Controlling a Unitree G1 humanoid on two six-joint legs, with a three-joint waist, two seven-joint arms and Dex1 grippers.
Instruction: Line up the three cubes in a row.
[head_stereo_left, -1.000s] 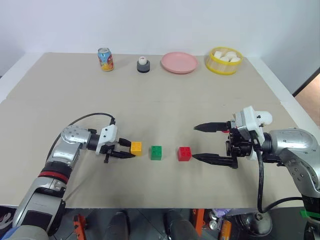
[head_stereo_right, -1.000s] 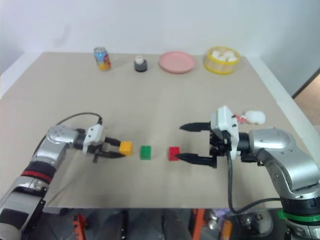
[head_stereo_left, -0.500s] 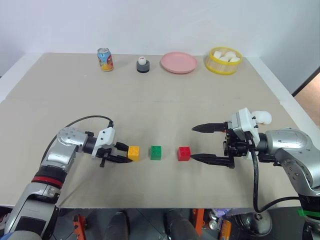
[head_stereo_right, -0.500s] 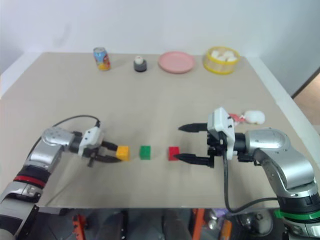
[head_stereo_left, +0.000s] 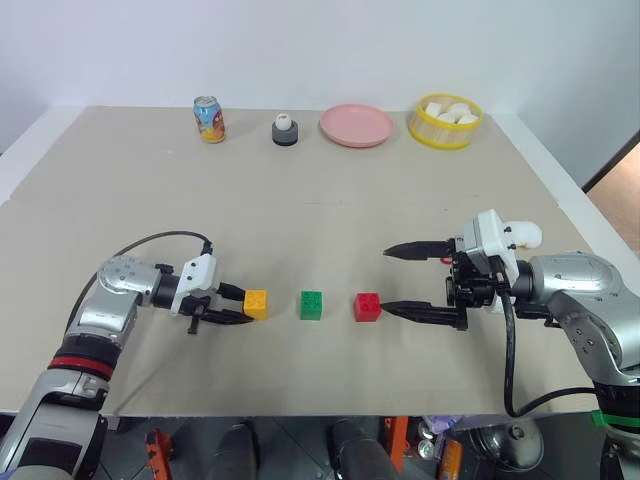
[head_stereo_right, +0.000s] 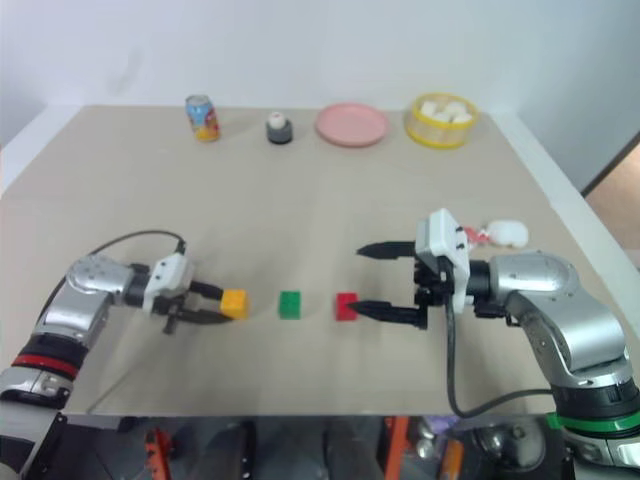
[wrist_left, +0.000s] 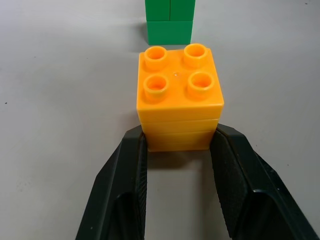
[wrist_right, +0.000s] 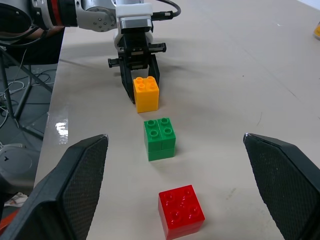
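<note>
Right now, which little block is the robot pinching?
The orange-yellow cube, at the left end of the row. The left gripper's fingers clamp it; the green cube and red cube sit untouched.

Head stereo pair: high, looking forward and down across the whole worktop (head_stereo_left: 400, 200), both eyes sharing one scene. Left wrist view: low and very close behind the orange-yellow cube (wrist_left: 179, 95). Right wrist view: farther back, looking along the cube row toward that same cube.

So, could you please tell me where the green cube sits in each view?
Left eye view: green cube, middle of the row.
Right eye view: between its neighbours.
Left wrist view: beyond the orange-yellow cube.
Right wrist view: centre.
Shared landmark: orange-yellow cube beside it.
</note>
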